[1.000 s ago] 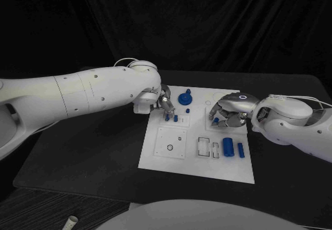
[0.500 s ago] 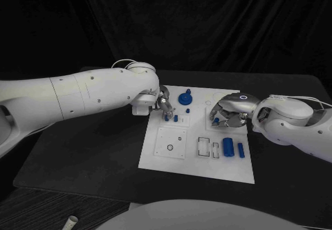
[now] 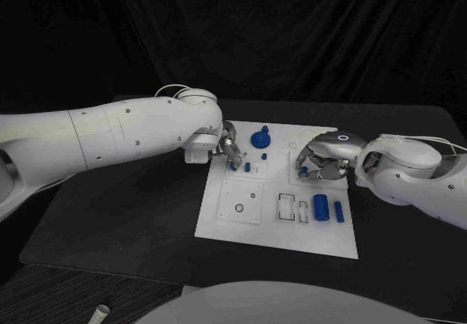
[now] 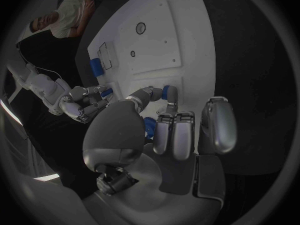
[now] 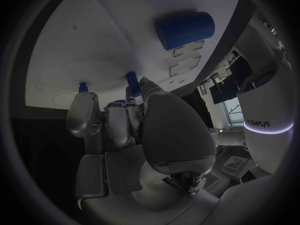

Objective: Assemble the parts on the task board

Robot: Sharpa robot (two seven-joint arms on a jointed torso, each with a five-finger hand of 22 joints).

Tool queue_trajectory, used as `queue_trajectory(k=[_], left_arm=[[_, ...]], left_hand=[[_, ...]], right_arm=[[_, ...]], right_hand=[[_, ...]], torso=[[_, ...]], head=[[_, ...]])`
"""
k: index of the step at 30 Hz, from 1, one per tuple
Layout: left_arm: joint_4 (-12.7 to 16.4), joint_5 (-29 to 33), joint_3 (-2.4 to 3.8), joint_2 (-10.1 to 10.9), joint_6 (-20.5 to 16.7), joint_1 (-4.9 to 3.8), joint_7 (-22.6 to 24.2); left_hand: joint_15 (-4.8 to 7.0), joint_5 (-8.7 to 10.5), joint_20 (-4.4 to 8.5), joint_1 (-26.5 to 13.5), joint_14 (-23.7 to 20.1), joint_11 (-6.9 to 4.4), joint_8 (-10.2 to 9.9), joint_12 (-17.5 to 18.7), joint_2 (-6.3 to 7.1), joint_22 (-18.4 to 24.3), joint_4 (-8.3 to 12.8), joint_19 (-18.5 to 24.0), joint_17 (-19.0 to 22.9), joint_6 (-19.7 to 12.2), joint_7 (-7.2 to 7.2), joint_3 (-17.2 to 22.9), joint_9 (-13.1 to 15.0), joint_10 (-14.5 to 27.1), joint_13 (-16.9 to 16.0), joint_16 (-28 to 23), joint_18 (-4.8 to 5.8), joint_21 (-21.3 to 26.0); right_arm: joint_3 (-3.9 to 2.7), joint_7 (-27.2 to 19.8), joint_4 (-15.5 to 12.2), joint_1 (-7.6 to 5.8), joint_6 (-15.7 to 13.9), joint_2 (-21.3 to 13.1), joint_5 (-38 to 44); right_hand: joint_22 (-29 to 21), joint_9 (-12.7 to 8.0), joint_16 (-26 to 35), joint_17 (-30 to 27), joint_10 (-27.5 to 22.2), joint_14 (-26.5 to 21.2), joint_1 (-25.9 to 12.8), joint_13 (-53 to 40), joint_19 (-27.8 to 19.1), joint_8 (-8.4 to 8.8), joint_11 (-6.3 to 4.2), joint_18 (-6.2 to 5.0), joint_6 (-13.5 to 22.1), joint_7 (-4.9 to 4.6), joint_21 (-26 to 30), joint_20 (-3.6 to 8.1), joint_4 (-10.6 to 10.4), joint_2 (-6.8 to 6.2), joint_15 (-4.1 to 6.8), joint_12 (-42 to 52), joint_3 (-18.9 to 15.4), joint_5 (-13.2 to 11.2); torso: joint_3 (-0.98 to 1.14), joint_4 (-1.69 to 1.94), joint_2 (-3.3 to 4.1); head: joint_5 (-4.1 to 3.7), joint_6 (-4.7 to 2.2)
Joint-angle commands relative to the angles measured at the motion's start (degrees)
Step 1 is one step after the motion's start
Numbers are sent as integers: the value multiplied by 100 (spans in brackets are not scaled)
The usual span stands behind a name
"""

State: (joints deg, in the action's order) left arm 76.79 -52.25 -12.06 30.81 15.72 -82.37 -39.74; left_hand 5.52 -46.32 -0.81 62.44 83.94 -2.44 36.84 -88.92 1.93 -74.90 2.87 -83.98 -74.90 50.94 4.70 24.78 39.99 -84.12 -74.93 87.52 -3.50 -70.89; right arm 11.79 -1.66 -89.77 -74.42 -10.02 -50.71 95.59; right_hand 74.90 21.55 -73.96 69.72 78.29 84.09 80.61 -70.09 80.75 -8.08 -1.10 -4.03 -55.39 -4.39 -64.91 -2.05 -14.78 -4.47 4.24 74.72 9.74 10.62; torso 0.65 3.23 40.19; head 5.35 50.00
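The white task board (image 3: 277,229) lies mid-worktop (image 3: 127,216). The left robot hand (image 3: 229,150) pinches a small blue peg (image 3: 247,165) at its far-left panel; the right robot hand (image 3: 319,165) curls over a blue part (image 3: 304,170), grip unclear

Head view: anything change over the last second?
Little. The left arm shifted slightly, its hand staying over the small blue pegs at the task board's far left. The right hand stayed curled over its blue part. The blue knob and two blue cylinders did not move.
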Motion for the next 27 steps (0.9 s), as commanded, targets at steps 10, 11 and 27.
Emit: queue_trajectory(k=[10, 11, 27], left_arm=[[24, 2, -5, -20, -20, 18, -54], [22, 2, -5, -26, -11, 18, -54], [-41, 2, -6, -150, 228, 19, -49]], left_hand=[[37, -50, 38, 46, 550, -38, 34, 18, -6, -1038, 511, -47, -1321, -188, -241, 530, -6, -560, -1447, -24, -4, -35], [37, -50, 38, 46, 550, -38, 34, 18, -6, -1038, 511, -47, -1321, -188, -241, 530, -6, -560, -1447, -24, -4, -35], [37, -66, 38, 57, 543, -37, 40, 48, -14, -1029, 512, -37, -1300, -201, -240, 539, -18, -553, -1432, -55, -11, -1]], right_arm=[[-2, 95, -9, 17, 24, -4, 13], [-2, 96, -9, 17, 25, -3, 13], [-2, 97, -3, 17, 35, 16, 13]], right_hand=[[760, -6, 30, -20, -55, 13, 35, 160, -31, 38, 12, -110, -8, -13, 40, -2, 31, -2, 15, -43, 11, 26], [760, -6, 30, -20, -55, 13, 35, 160, -31, 38, 12, -110, -8, -13, 40, -2, 31, -2, 15, -43, 11, 26], [754, -5, 43, -33, -63, 9, 35, 175, -36, 37, 12, -113, -11, -13, 58, -2, 32, -1, 14, -57, 12, 29]], torso=[[-9, 6, 21], [-8, 6, 21], [1, -6, 15]], head=[[-3, 0], [-10, 0], [20, 0]])
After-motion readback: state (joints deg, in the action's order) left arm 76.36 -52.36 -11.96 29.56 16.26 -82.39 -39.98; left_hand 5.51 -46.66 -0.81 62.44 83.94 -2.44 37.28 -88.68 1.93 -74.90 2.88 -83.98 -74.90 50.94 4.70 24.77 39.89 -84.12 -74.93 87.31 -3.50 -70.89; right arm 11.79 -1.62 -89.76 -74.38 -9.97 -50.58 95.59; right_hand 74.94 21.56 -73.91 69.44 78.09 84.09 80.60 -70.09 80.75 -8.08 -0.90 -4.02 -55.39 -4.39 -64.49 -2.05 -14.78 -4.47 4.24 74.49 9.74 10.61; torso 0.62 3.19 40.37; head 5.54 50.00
